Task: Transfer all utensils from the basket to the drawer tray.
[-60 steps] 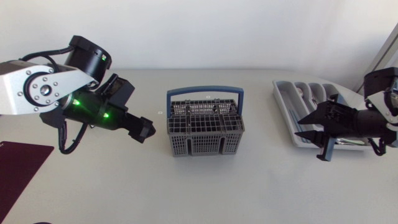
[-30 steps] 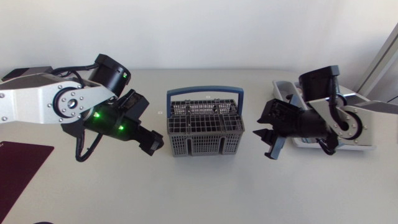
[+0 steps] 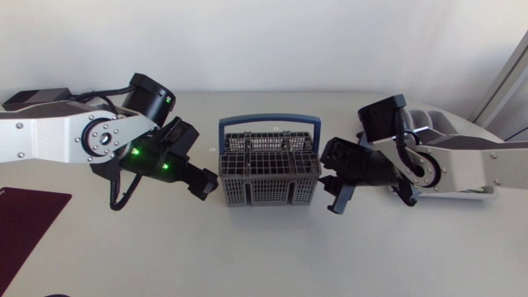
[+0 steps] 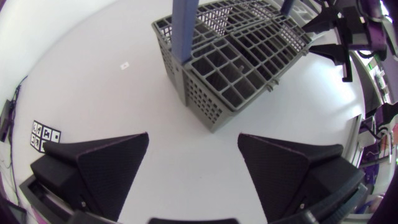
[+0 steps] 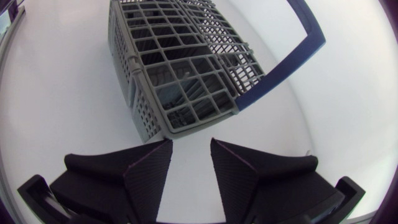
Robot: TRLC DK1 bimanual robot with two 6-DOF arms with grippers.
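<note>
The grey wire basket (image 3: 268, 169) with a blue handle (image 3: 270, 120) stands mid-table. My left gripper (image 3: 208, 185) sits just off its left side, open and empty. In the left wrist view the basket (image 4: 230, 62) lies ahead of that gripper (image 4: 194, 168). My right gripper (image 3: 334, 194) is close to the basket's right side, fingers apart with nothing between them. The right wrist view has the basket (image 5: 180, 68) just ahead of that gripper (image 5: 191, 168). No utensil shows in the compartments I can see. The drawer tray (image 3: 445, 124) lies at the right, mostly hidden by my right arm.
A dark maroon mat (image 3: 25, 219) lies at the front left corner. A small marker (image 3: 212, 149) is stuck on the table left of the basket. My right gripper (image 4: 339, 43) shows beyond the basket in the left wrist view.
My right arm swung left from the drawer tray to the basket's right side. My left gripper moved right, closer to the basket's left side.
</note>
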